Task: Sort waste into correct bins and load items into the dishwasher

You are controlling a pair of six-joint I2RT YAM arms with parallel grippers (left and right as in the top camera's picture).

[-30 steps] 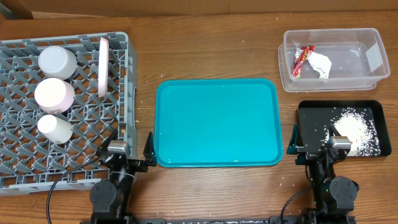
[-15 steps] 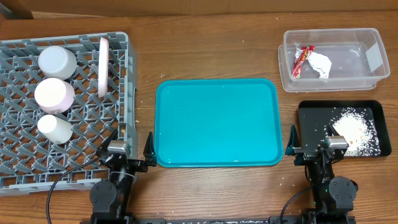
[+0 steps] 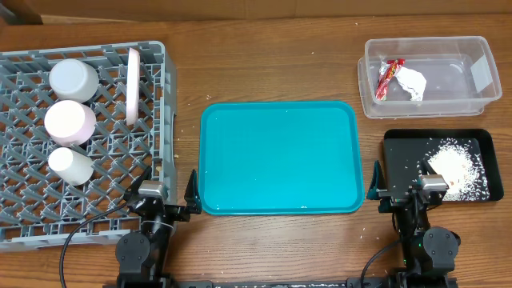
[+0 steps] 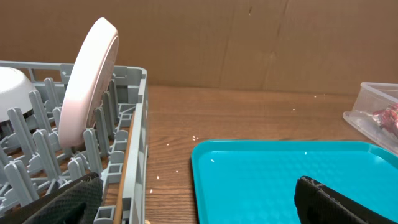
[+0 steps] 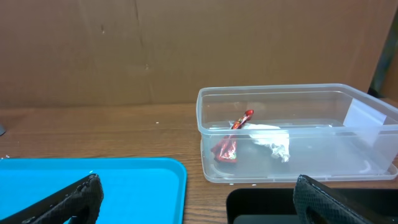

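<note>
The grey lattice dishwasher rack (image 3: 164, 96) at the left holds an upturned white bowl (image 3: 73, 80), a white dish (image 3: 70, 122), a small cup (image 3: 70, 166) and the plate (image 3: 133, 86) on edge. In the clear tub (image 3: 480, 100) lie the red wrapper (image 3: 388, 78) and the napkin (image 3: 412, 84). White crumbs (image 3: 456, 168) lie in the black tray (image 3: 400, 152). My left gripper (image 3: 162, 196) hangs open and empty between the rack and the teal tray. My right gripper (image 3: 412, 192) is open and empty at the black tray's near-left corner.
A bare teal tray (image 3: 278, 156) fills the table's middle. In the left wrist view the plate (image 4: 90, 87) stands between the rack's tines. The right wrist view looks at the tub (image 5: 298, 165) with the wrapper (image 5: 229, 146) inside.
</note>
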